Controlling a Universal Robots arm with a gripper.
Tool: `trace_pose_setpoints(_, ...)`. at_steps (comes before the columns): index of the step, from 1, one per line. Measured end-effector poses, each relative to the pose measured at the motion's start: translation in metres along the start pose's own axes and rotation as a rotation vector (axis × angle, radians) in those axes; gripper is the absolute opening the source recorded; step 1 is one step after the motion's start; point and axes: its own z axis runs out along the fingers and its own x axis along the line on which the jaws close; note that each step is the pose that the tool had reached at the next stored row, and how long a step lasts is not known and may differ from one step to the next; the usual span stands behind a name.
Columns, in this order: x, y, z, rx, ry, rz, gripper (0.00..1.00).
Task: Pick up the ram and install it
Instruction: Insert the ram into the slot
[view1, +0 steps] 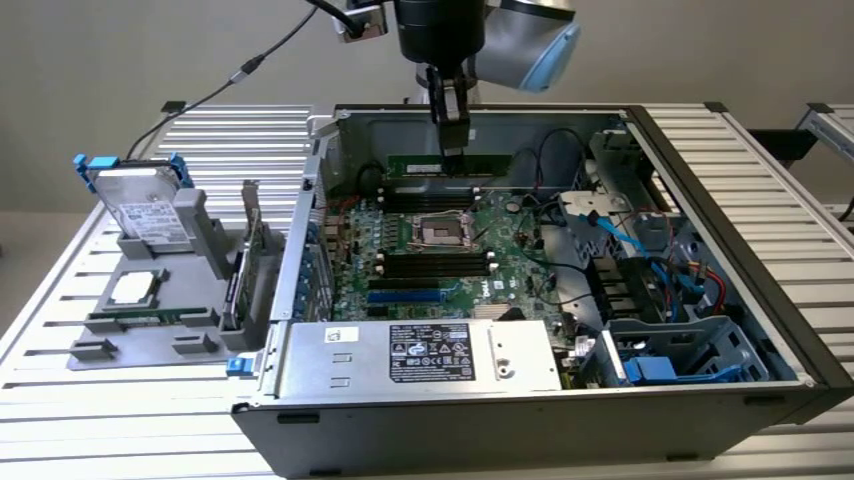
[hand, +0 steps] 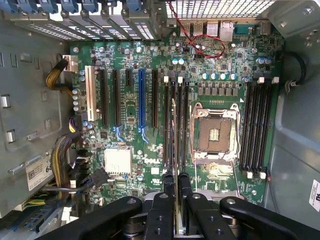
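Note:
My gripper (view1: 454, 148) hangs inside the open computer case (view1: 747, 250), shut on the ram (view1: 449, 163). The ram is a long dark-green stick, held level by its upper edge above the far part of the motherboard (view1: 501, 235). In the wrist view the ram (hand: 174, 140) appears edge-on between the two black fingers (hand: 168, 184), and my gripper (hand: 176, 182) holds it over the black memory slots (hand: 172, 85) beside the CPU socket (hand: 214, 134). I cannot tell whether the ram touches a slot.
A grey parts fixture (view1: 147, 320) at the exterior view's left holds a hard drive (view1: 144, 210), a CPU (view1: 134, 288) and an upright expansion card (view1: 250, 255). The power supply (view1: 420, 355) fills the near side of the case. Drive cages and cables (view1: 654, 260) crowd the exterior view's right.

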Motion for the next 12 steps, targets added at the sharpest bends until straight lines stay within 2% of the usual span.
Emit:
trace_pose_setpoints(6,0.000,0.0005,0.0017,0.0005,0.0005,0.000,0.15)
trace_pose_setpoints(12,-0.004,0.0101,0.0112,0.0009,0.0005,0.000,0.15)
